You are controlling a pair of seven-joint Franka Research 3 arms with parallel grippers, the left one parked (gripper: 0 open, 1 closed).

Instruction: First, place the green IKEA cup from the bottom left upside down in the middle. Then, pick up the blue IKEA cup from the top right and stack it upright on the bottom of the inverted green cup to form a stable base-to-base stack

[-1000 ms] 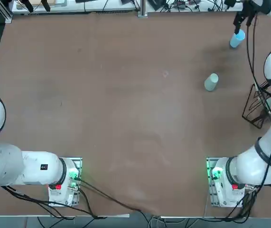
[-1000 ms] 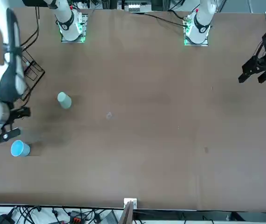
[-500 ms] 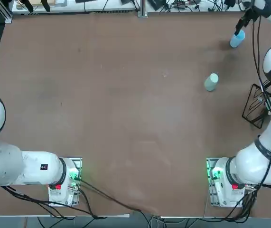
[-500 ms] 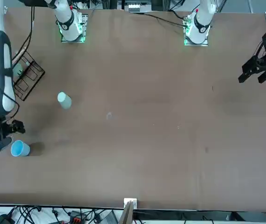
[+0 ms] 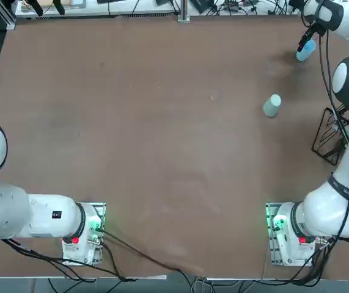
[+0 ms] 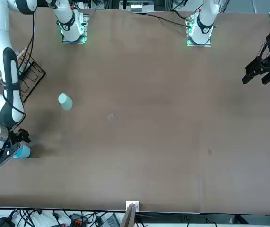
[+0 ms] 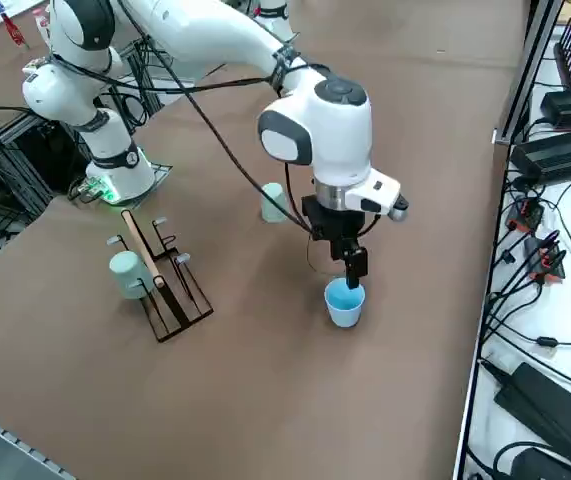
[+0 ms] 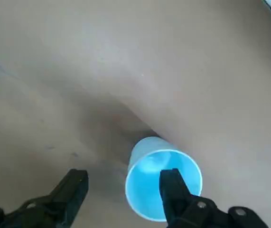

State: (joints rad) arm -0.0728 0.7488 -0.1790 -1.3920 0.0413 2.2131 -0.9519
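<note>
my tool (image 8: 124, 197) has swung in over the blue cup (image 8: 161, 183), fingers apart, so gripping it likely comes next.

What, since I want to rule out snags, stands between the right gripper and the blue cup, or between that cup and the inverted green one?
Nothing visible between the right gripper and the blue cup; only tabletop separates it from the green cup. The arm's cable looping by the gripper might be worth watching.

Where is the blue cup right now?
In the right side view, the blue cup stands upright directly below the right gripper, toward the table's right edge.
</note>
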